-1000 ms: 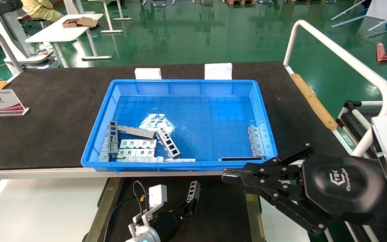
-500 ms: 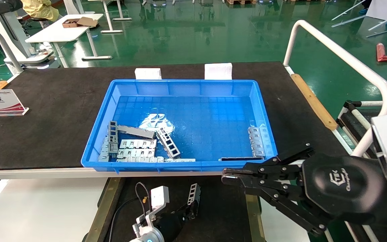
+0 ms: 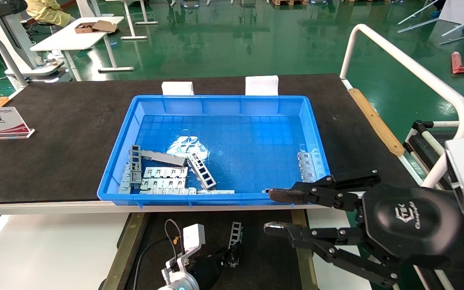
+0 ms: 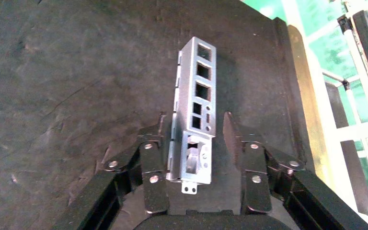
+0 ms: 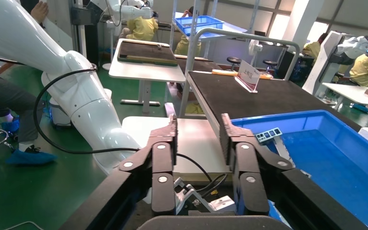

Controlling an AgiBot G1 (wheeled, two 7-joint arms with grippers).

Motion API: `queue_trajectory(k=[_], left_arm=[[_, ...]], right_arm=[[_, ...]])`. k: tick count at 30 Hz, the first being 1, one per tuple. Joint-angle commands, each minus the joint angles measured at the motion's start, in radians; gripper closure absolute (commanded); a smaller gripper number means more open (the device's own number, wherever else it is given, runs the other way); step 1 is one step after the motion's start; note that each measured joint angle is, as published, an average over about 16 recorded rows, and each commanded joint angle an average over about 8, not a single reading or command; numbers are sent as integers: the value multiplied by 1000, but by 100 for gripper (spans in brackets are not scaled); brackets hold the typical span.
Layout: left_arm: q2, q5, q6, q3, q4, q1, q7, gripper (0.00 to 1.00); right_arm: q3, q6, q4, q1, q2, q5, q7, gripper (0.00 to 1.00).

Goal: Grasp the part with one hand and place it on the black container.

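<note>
Right gripper (image 3: 270, 212) has spread its fingers; left gripper's (image 4: 196, 132) fingers released, part (image 4: 195, 103) on black container (image 4: 76, 86).

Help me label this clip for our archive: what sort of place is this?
Most likely a factory floor or robot test hall. A blue bin holds stamped metal brackets on a black-matted workbench, the floor is glossy green, and the right wrist view shows more benches and workers in yellow coats.

The right gripper (image 5: 198, 135) hangs with jaws apart beside the blue bin (image 5: 316, 125).
</note>
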Motion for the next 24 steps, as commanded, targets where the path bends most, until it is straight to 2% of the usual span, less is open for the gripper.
queue_trajectory(k=[1, 8, 17, 24], left_arm=[[-1, -2, 2, 2, -3, -5, 2, 0], [-60, 58, 11, 4, -83, -9, 38, 0], [-189, 183, 63, -20, -245, 7, 92, 0], [-281, 283, 217, -98, -304, 36, 118, 0]], right_arm=[[0, 0, 0, 0, 0, 0, 0, 0], [0, 0, 0, 0, 0, 0, 0, 0], [0, 0, 0, 0, 0, 0, 0, 0], [0, 0, 0, 0, 0, 0, 0, 0]])
